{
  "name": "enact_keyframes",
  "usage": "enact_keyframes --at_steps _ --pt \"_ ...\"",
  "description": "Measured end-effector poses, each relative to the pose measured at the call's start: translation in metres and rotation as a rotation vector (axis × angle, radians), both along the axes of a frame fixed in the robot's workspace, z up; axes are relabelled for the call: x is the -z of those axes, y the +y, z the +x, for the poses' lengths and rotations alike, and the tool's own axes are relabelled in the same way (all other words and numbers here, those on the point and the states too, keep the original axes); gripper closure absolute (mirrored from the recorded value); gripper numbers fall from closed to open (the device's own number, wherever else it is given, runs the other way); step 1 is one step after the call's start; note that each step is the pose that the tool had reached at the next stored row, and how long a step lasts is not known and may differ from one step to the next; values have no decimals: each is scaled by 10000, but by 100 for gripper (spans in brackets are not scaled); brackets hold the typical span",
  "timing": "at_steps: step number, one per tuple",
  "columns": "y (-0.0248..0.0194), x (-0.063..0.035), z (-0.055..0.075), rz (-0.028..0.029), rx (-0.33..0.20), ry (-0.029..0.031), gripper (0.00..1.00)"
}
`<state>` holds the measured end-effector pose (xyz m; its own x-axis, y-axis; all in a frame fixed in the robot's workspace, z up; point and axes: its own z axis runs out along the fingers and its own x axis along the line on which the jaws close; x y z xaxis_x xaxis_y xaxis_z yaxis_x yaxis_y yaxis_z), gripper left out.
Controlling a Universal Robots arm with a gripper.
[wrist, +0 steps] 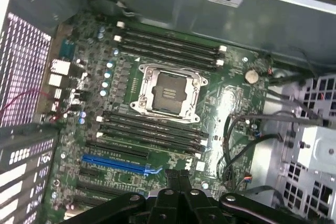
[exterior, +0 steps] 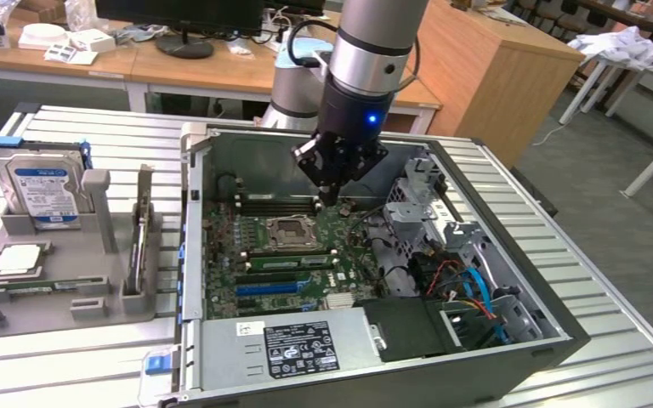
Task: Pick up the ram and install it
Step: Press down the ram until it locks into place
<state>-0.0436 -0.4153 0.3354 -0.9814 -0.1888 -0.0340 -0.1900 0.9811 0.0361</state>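
- Lower left of the exterior view: the ram (exterior: 48,289), a green stick, lies flat at the front of the grey tray (exterior: 99,306), beside the hard drive (exterior: 41,189). It sits well apart from the claw.
- Exterior view also gives us the arm (exterior: 372,51) coming straight down into the open PC case (exterior: 530,340), w/ the gripper (exterior: 328,201) just over the motherboard (exterior: 303,280), near the upper memory slots.
- Wrist view looks down on the CPU socket (wrist: 168,92) and black memory slots (wrist: 168,45) on both sides.
- Claw pinched fully together, tips meeting at bottom centre (wrist: 178,179); we see nothing between them.
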Motion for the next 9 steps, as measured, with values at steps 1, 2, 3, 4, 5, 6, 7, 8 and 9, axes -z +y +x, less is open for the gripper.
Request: enact_keyframes --at_steps 1,2,3,4,5,6,7,8,9 --pt "0 1 0 0 10 0 89" --pt "0 0 0 -1 11 -1 89" --pt "0 0 0 -1 11 -1 89" --pt "0 1 0 -1 12 -1 89" --pt "0 0 0 -1 12 0 89" --pt "0 1 0 -1 11 -1 89" --pt "0 0 0 -1 12 -1 89" --pt "0 1 0 -1 12 -1 89" --pt "0 1 0 -1 14 -1 89"
